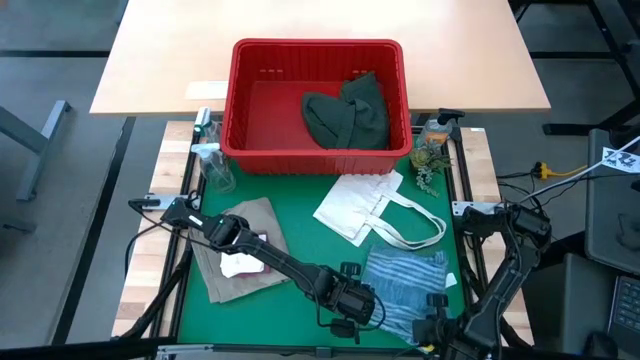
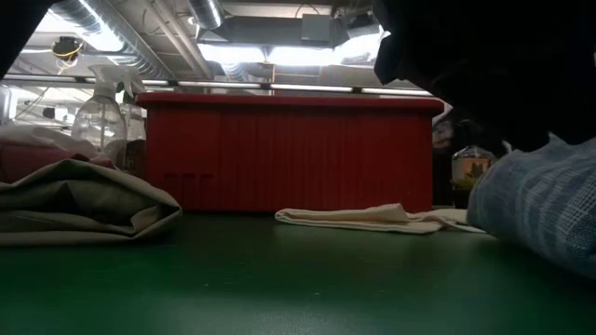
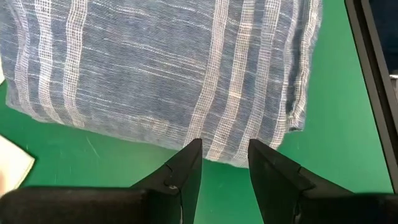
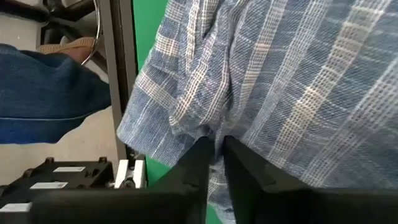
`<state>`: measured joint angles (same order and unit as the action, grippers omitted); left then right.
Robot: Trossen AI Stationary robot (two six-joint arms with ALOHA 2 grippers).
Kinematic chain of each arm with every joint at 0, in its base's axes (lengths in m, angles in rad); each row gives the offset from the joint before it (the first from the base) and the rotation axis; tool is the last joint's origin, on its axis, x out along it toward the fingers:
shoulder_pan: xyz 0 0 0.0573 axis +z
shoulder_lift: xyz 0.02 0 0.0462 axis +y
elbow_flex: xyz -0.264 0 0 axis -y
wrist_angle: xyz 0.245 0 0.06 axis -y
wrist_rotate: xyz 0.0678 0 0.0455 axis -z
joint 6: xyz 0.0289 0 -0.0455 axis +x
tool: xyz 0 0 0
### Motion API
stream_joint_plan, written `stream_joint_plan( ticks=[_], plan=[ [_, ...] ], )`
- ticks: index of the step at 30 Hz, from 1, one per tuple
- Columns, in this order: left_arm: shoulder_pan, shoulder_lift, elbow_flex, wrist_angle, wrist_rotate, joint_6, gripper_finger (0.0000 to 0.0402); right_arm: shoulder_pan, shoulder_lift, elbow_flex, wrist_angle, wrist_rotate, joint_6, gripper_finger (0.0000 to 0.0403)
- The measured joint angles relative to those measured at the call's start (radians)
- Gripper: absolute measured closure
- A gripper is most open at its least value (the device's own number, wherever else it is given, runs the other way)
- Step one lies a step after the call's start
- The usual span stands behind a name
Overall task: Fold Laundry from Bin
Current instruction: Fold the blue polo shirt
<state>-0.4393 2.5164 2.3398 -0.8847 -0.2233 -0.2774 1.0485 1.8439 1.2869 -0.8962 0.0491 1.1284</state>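
The blue-white striped shirt (image 1: 405, 285) lies bunched on the green mat at the near right. My right gripper (image 4: 217, 146) points down over its near end and is shut on the cloth. My left gripper (image 3: 225, 152) reaches in from the left and stands open at the shirt's left edge (image 3: 217, 155). The red bin (image 1: 318, 105) stands at the far side with a dark green garment (image 1: 348, 112) in it. A tan garment (image 1: 240, 250) lies at the near left, with a small white cloth (image 1: 240, 266) and a bit of maroon cloth (image 1: 258, 240) on top. My right gripper pinches a puckered fold of the shirt (image 4: 208, 127) between its two fingers, near the shirt's near edge. The fingers come from above, pointing down. Creases run toward the fingertips, and the rest of the shirt lies on the mat. Whether my left gripper's fingertips touch the shirt's edge I cannot tell.
A flat white tote bag (image 1: 375, 208) lies between the bin and the shirt. A spray bottle (image 1: 213, 165) stands at the far left, a bottle and a small plant (image 1: 430, 150) at the far right. A person's leg in blue jeans (image 4: 43, 93) shows beyond the table's near edge.
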Motion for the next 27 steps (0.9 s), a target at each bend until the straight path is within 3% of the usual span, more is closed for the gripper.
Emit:
stream_joint_plan(
  ticks=[7,12,16,23,27],
  plan=[
    [0.018,0.000,0.000,0.014,0.000,0.001,0.0276,-0.002,0.000,0.000,0.001,-0.074,0.000,0.0285],
    [0.038,0.000,0.000,0.048,0.004,0.025,0.0276,-0.014,0.000,0.050,-0.048,-0.192,-0.046,0.0266],
    [0.055,0.000,0.000,0.078,0.004,0.027,0.0276,-0.013,-0.014,0.133,-0.105,-0.070,-0.092,0.0265],
    [0.071,0.000,0.000,0.229,0.004,0.105,0.0276,-0.015,-0.024,0.132,-0.117,0.299,-0.092,0.0265],
    [0.085,0.012,-0.005,0.304,-0.003,0.143,0.0276,-0.036,-0.023,0.044,-0.046,0.236,-0.084,0.0265]
  ],
)
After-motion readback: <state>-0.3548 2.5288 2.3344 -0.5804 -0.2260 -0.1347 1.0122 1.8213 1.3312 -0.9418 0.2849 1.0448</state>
